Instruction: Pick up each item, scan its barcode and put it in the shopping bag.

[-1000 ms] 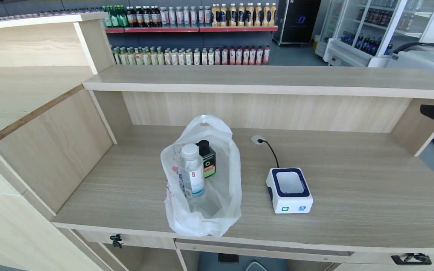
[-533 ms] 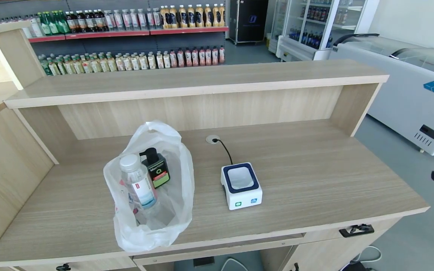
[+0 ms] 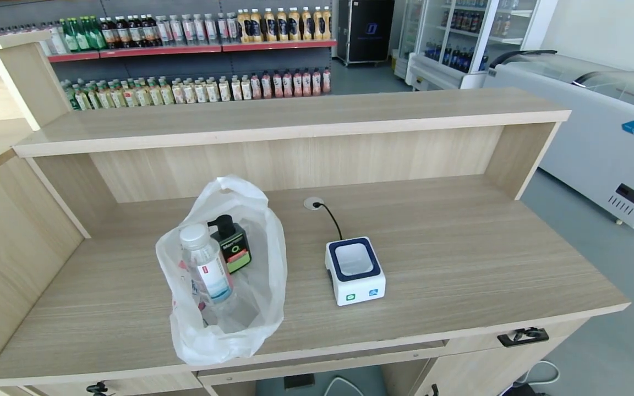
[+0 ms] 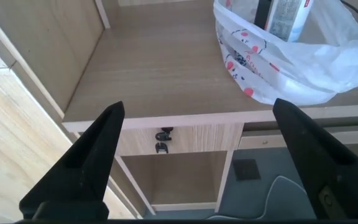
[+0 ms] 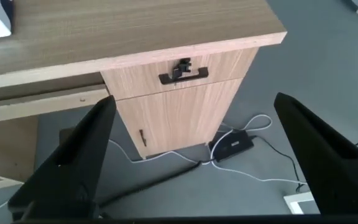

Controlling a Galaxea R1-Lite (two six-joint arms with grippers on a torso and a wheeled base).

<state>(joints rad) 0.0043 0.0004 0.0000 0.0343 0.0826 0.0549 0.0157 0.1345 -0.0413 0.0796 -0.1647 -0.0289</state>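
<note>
A white plastic shopping bag (image 3: 274,286) stands open on the left half of the wooden counter (image 3: 460,258). Inside it a clear water bottle (image 3: 209,269) leans beside a dark pump bottle (image 3: 234,250). To the bag's right sits the white and blue barcode scanner (image 3: 354,270), its cable running to a hole in the counter. My left gripper (image 4: 197,162) is open and holds nothing, hanging in front of the counter's front edge, below and to the left of the bag (image 4: 291,59). My right gripper (image 5: 194,162) is open with nothing in it, low before the counter's right end, near a cupboard handle (image 5: 183,70).
A raised wooden ledge (image 3: 295,118) runs along the counter's back, with side walls at both ends. Drawer handles (image 3: 522,336) sit under the front edge. Cables (image 5: 235,146) lie on the floor. A chest freezer (image 3: 597,137) stands to the right.
The head camera has swung to the right, so the whole scene has shifted left. The dark tip of the right gripper at the right edge dropped lower, then left the head view.
</note>
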